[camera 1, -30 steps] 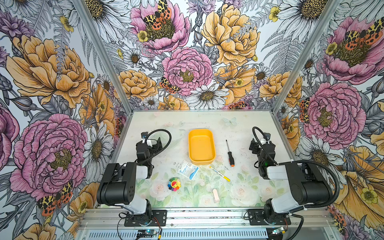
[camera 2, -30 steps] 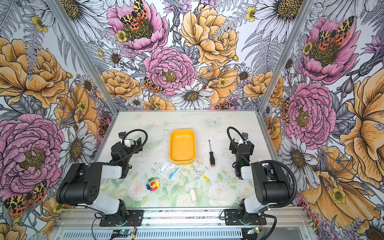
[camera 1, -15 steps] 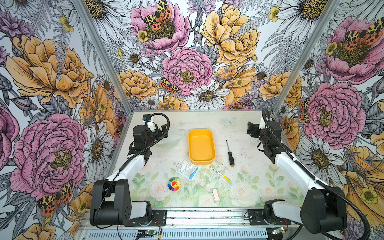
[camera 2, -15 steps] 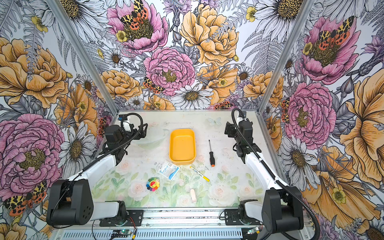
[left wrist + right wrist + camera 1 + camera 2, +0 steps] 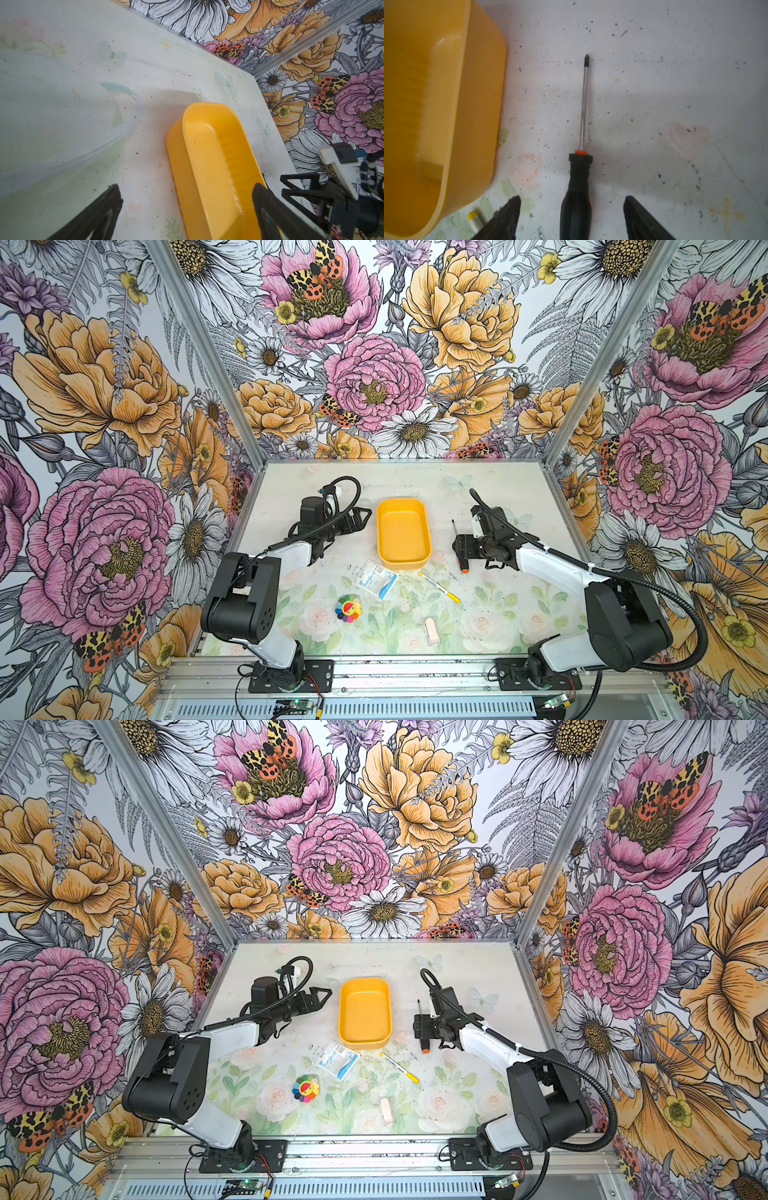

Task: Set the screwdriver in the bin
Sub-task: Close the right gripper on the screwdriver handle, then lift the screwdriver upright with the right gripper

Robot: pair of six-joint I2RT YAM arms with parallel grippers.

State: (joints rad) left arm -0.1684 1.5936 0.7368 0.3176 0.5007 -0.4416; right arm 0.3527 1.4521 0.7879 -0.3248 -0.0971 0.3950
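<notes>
A slim screwdriver (image 5: 580, 160) with a black handle, an orange collar and a bright metal shaft is seen lying flat on the pale, speckled worktop (image 5: 675, 83). It is placed just beside the shallow yellow-orange plastic bin (image 5: 475, 104) but apart from it, with its tip pointed toward the back wall. The handle is straddled by the right fingers (image 5: 506, 220), which are spread wide with a gap on each side, so nothing is gripped. The left fingers (image 5: 104, 209) are likewise spread wide and bare, close by the bin's other long side.
</notes>
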